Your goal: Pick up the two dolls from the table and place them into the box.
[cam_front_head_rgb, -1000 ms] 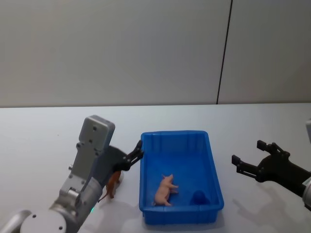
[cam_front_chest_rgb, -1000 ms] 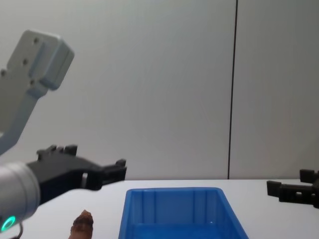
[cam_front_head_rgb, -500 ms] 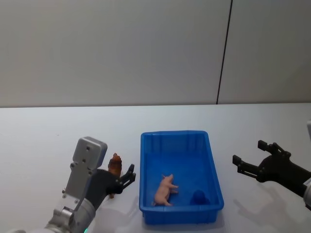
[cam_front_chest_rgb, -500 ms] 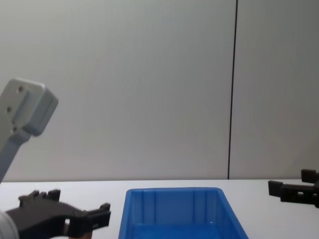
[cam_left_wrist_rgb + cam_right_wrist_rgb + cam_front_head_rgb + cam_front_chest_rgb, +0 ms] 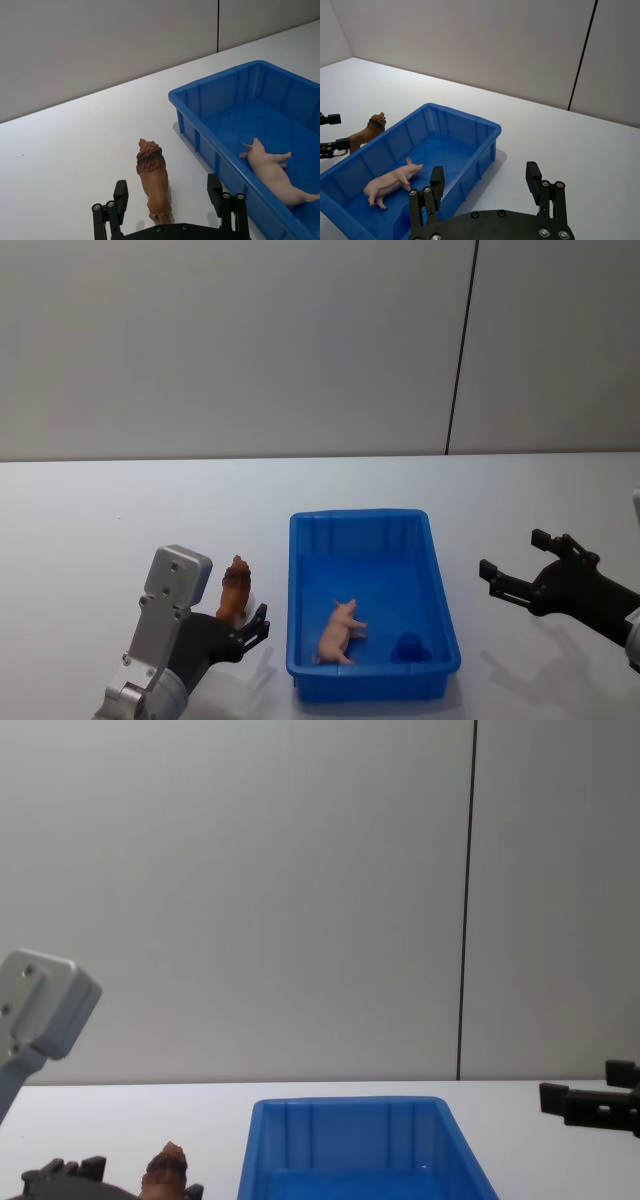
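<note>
Left tool (image 5: 167, 205) is low at the table (image 5: 90, 530), fingers spread wide, and the lion (image 5: 154, 181) stands right in the gap between them, on the table just left of the box (image 5: 296, 640). Here's the key line-up: the lion's long axis runs straight away from the tool, rump nearest, mane farthest, roughly parallel to the box's left wall, so the fingers flank its sides, not touching yet. In the head view the left tool (image 5: 250, 625) sits just on the near side of the lion (image 5: 234, 592). Inside the box, the pig (image 5: 340, 632) lies on its side, one doll home. Far right of the box, the right tool (image 5: 518, 570) hovers spread and empty, well apart. The left arm is clearly nearer; a straight squeeze looks like the call.
</note>
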Available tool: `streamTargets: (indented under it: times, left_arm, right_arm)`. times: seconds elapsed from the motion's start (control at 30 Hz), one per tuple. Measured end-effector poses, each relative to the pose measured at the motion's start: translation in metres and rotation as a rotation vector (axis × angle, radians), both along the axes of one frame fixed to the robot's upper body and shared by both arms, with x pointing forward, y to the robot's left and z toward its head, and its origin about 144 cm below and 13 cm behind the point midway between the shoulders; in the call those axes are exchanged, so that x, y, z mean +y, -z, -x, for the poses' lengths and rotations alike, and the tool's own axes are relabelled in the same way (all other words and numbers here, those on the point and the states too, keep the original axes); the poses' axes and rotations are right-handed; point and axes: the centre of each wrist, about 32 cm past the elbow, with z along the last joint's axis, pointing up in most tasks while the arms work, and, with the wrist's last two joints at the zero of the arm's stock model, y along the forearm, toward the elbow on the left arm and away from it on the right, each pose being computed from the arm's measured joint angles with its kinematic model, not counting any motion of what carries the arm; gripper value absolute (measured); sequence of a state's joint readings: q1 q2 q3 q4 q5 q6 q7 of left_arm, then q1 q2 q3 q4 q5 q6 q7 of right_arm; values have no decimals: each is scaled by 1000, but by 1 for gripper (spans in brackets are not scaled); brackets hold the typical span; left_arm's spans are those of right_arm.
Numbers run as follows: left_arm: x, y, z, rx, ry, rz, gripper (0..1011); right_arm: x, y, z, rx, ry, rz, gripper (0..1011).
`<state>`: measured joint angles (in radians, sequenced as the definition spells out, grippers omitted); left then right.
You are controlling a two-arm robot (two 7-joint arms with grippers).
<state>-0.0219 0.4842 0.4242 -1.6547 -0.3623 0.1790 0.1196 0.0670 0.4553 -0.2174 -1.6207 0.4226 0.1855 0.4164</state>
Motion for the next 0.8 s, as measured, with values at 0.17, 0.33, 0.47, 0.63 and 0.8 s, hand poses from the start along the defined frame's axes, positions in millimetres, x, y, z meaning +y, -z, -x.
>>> streamTargets:
  times: [0.17,0.33,0.47,0.63,0.8]
  left_arm:
    - [4,7,-5,11,6,0,1001]
    - [8,14,-10,23,14,-3,1001]
    - [10,17,-13,29,15,-5,1001]
    - [13,23,-19,41,25,-8,943]
    - [15,27,-24,51,33,-12,813]
  right_arm:
    - [0,0,0,0,0,0,1001]
    - [0,0,0,0,0,0,1001]
    - [0,0,0,0,0,0,1001]
    - [0,0,0,0,0,0,1001]
    - [0,0,0,0,0,0,1001]
